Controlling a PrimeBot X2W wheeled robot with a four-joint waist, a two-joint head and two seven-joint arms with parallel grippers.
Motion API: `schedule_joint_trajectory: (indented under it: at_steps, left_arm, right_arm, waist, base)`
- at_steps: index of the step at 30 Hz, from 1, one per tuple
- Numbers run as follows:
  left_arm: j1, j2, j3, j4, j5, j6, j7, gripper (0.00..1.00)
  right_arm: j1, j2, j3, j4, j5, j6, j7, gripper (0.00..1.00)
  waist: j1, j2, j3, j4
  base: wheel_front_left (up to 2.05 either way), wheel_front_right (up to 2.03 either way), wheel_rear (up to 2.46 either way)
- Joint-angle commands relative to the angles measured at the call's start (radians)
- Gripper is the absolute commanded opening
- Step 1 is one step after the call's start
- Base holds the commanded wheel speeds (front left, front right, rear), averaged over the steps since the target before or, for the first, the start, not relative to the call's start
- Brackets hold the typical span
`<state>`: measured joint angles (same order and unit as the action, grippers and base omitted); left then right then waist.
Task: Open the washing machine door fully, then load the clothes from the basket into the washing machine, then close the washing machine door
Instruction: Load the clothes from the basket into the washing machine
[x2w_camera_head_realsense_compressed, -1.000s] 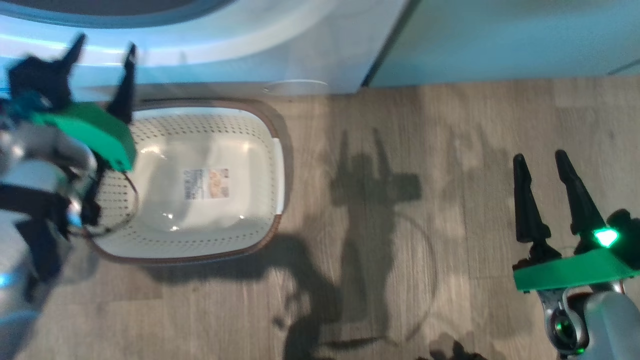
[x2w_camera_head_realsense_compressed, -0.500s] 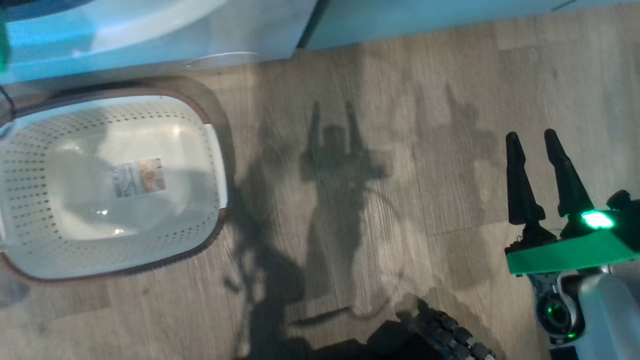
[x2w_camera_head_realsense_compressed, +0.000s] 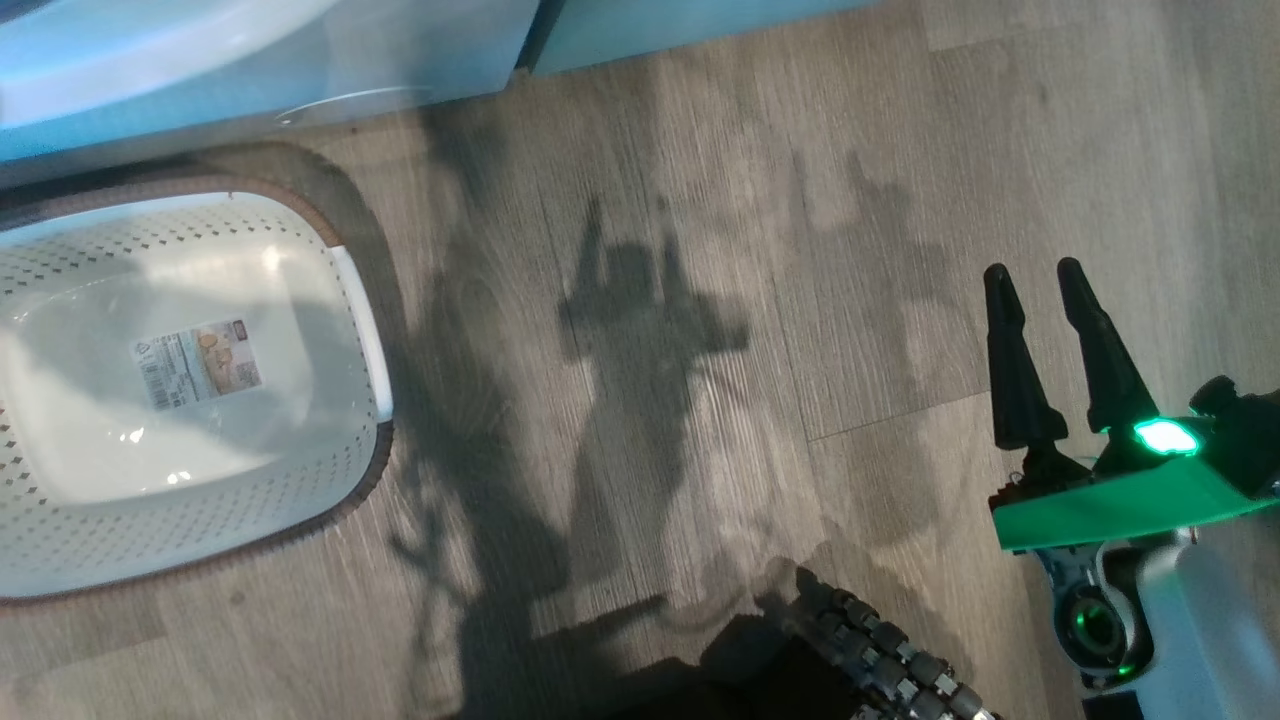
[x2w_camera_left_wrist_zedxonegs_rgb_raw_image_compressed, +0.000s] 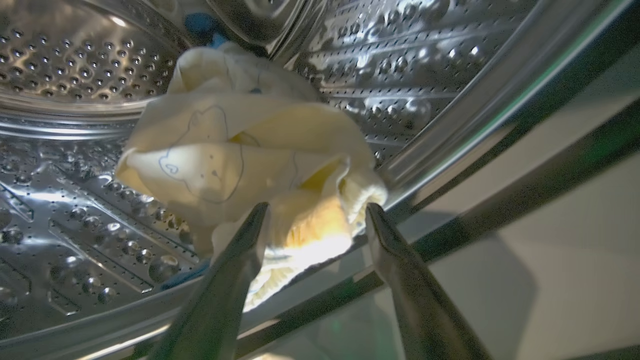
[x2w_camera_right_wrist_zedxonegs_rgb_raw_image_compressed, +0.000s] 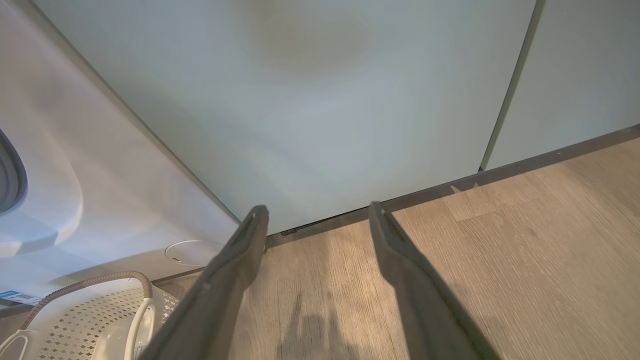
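Head view: wood floor (x2w_camera_head_realsense_compressed: 700, 200) bare from 12 through 3 to 6 o'clock, wide passage; right gripper (x2w_camera_head_realsense_compressed: 1030, 268) over it at 3. At 9, basket (x2w_camera_head_realsense_compressed: 300, 490) blocks floor, open on top. At 11, washing machine (x2w_camera_head_realsense_compressed: 400, 50) front walls off; cabinet (x2w_camera_head_realsense_compressed: 650, 25) at 12; wheel (x2w_camera_head_realsense_compressed: 880, 650) at 6. Left wrist view: clothes (x2w_camera_left_wrist_zedxonegs_rgb_raw_image_compressed: 240, 150) bunched at centre against drum rim (x2w_camera_left_wrist_zedxonegs_rgb_raw_image_compressed: 475, 100) at 4; free drum (x2w_camera_left_wrist_zedxonegs_rgb_raw_image_compressed: 60, 60) room at 10.

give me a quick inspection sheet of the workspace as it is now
surface: wood-look floor, bare, crossed by shadows
job's things: basket empty on the floor by the washing machine; clothes bundled at the front lip of the drum
clutter: nothing seen
grippers: left gripper open, straddling the clothes' near end; right gripper open, empty, over the floor
cables: nothing seen
surroundings: pale teal cabinets beside the washing machine
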<state>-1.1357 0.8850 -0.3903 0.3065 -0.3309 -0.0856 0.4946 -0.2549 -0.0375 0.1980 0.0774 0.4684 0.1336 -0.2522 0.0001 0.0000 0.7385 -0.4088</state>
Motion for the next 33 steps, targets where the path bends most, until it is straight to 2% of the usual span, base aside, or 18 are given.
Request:
schedule_joint_trajectory:
  at_steps: [1,9,10,14,21,27,33]
  left_arm:
    - [-0.032,0.066,0.034,-0.010,0.012,-0.003,0.017,1.00]
    - [-0.075,0.077,-0.001,0.047,-0.005,-0.024,0.101,1.00]
    - [-0.078,0.076,-0.005,0.052,-0.008,-0.025,0.112,0.94]
    - [-0.093,0.079,-0.017,0.063,-0.016,-0.030,0.134,0.00]
    - [-0.133,0.089,-0.026,0.071,0.007,-0.025,0.089,0.00]
    - [-0.177,0.097,-0.003,0.082,0.037,0.022,0.003,0.00]
    - [-0.225,0.129,0.012,0.084,0.083,0.054,-0.101,0.00]
  right_arm:
    - [0.005,-0.013,0.018,-0.023,0.010,-0.003,-0.009,1.00]
    - [0.003,-0.013,0.028,-0.023,0.020,-0.003,-0.009,1.00]
    - [0.002,-0.013,0.028,-0.023,0.021,-0.003,-0.009,1.00]
    - [0.000,-0.013,0.030,-0.023,0.026,-0.003,-0.009,1.00]
    - [-0.006,-0.013,0.032,-0.028,0.036,-0.003,-0.009,1.00]
    - [-0.014,-0.013,0.041,-0.039,0.042,-0.003,-0.010,1.00]
    - [-0.017,-0.013,0.053,-0.048,0.046,-0.003,-0.010,1.00]
  waist:
    - [-0.0001,0.0000,0.001,-0.005]
    - [-0.0001,0.0000,0.011,-0.022]
    - [-0.0001,0.0000,0.012,-0.024]
    - [-0.0001,0.0000,0.018,-0.031]
    - [-0.0001,0.0000,0.034,-0.042]
    - [-0.0001,0.0000,0.059,-0.065]
    - [-0.0001,0.0000,0.091,-0.099]
  base:
    - [0.00,0.00,0.00]
    - [0.00,0.00,0.00]
    - [0.00,0.00,0.00]
    - [0.00,0.00,0.00]
    - [0.00,0.00,0.00]
    - [0.00,0.00,0.00]
    - [0.00,0.00,0.00]
